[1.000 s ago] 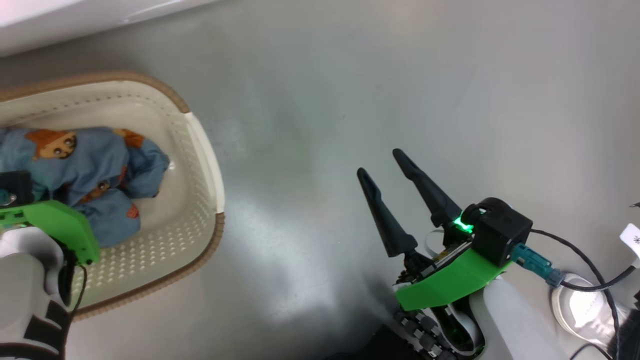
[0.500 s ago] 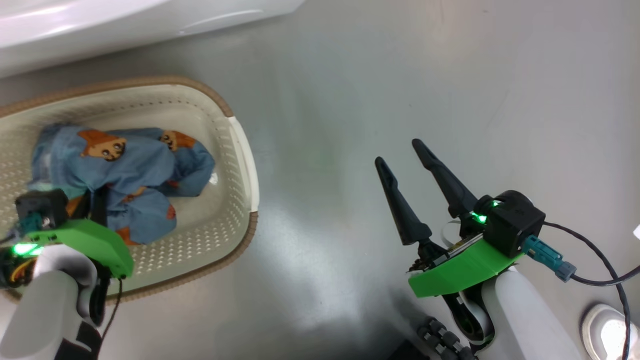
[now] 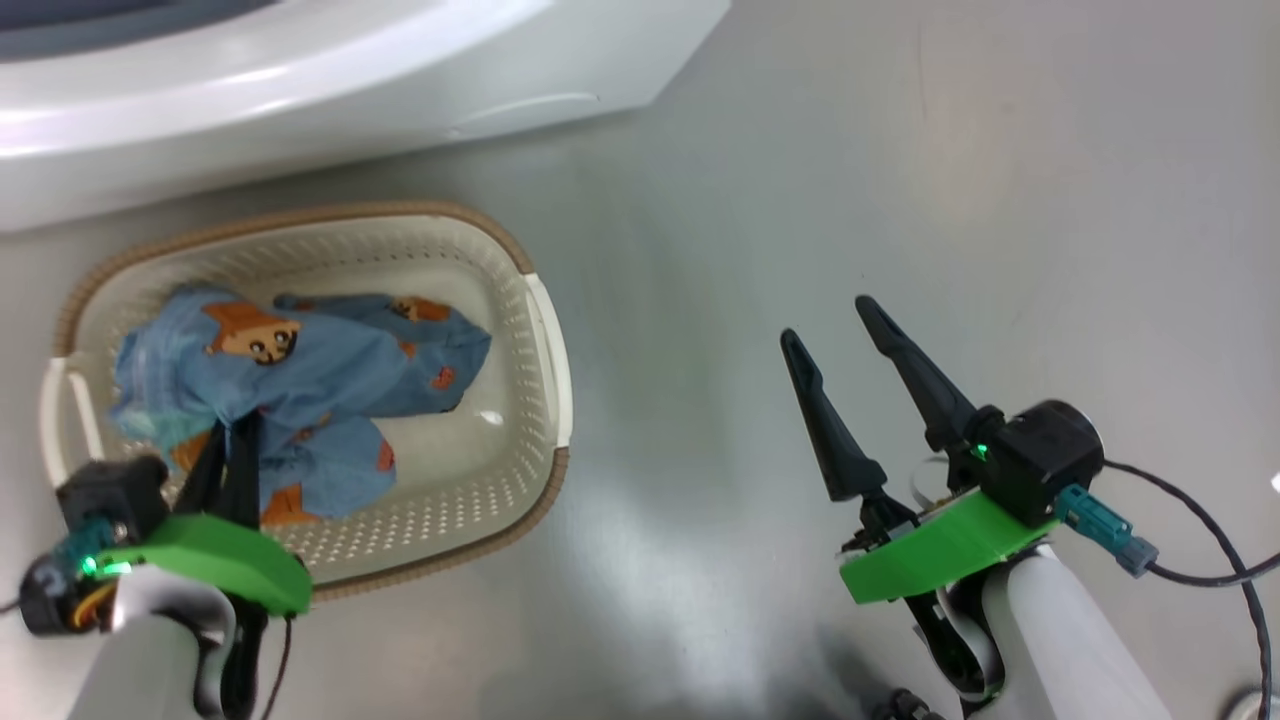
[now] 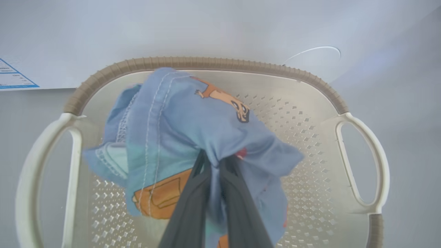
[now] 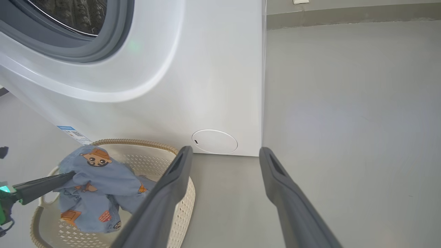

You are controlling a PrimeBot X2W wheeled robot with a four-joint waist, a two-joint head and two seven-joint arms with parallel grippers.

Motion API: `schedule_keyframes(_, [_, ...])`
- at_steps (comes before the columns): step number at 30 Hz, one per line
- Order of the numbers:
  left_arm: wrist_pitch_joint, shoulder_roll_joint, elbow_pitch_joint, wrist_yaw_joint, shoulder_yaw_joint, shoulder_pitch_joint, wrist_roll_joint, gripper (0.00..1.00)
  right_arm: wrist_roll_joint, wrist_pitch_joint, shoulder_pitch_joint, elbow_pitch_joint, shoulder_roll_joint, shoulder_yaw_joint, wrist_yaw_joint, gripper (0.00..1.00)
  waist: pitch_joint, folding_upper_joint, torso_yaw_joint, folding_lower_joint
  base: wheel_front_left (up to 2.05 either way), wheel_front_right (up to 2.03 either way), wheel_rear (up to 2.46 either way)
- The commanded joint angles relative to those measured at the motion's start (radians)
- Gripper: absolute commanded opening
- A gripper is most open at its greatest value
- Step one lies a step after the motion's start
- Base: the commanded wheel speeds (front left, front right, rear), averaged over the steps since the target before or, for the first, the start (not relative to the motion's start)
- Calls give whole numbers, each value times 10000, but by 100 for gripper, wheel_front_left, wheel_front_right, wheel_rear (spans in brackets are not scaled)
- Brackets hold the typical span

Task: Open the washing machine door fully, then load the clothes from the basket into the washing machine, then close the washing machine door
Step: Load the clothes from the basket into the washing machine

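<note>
- left gripper [image 4: 215,162] pinched narrow on a bunched fold of the blue garment [image 4: 179,117], which is lifted partly out of the basket [image 4: 206,62]
- right gripper [image 3: 828,322] jaws wide, empty, over the floor [image 3: 1000,200], well right of the basket
- washing machine [image 5: 213,75] just behind the basket
- garment looks light, soft and floppy; a bunched middle fold is the best hold, and the trailing ends may snag the basket rim
</note>
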Motion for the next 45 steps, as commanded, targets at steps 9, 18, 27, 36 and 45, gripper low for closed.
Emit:
schedule_keyframes(9, [-325,-116,-2105,385,816,1870,-171,0,-451,-119,973,-78,11,-218,16,100,-1488,0,461,0,0,0,0])
schedule_keyframes(18, [-347,-541,-3734,550,1400,3055,220,0,-663,-119,1534,6,11,-499,16,100,-2399,0,658,0,0,0,0])
schedule_keyframes(27, [-349,-797,-4479,637,1758,3730,689,0,-706,-119,1799,78,11,-528,16,100,-2948,0,697,0,0,0,0])
schedule_keyframes(36, [-349,-1171,-4649,540,1975,3984,840,0,-777,-119,1990,117,11,-588,16,100,-3391,0,832,0,0,0,0])
schedule_keyframes(45, [-350,-1345,-4773,500,2039,4125,992,0,-805,-119,2107,189,11,-563,16,100,-3793,0,884,0,0,0,0])
